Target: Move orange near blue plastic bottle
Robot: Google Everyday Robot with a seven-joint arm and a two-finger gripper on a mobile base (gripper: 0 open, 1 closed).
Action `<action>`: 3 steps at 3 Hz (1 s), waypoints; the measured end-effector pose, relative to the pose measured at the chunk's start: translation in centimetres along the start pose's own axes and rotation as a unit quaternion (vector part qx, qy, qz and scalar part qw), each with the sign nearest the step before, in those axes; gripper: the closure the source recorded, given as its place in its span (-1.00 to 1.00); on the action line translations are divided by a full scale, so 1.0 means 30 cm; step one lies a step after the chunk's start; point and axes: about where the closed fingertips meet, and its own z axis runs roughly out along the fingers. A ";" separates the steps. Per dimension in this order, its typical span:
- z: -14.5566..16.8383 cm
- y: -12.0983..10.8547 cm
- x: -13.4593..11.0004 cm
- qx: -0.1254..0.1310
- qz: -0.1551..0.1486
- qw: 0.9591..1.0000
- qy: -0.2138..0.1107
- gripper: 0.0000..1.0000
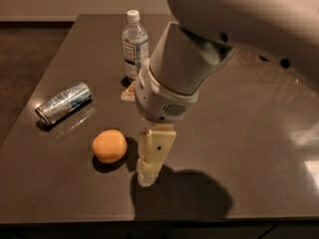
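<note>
One end effector (pixel 146 175), openness unclear, hangs just beside the orange (pixel 109 146); blue plastic bottle (pixel 134 46) label unreadable.

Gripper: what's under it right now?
Under the gripper, just right of the orange, only bare table and its shadow show. The wrist covers the table behind it, right of the blue plastic bottle.
</note>
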 end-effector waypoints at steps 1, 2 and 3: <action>0.110 -0.011 -0.046 -0.023 -0.003 1.000 -0.012 -1.00; 0.186 -0.027 -0.077 -0.037 0.003 0.999 -0.020 -1.00; 0.246 -0.035 -0.096 -0.043 0.011 0.999 -0.019 -0.55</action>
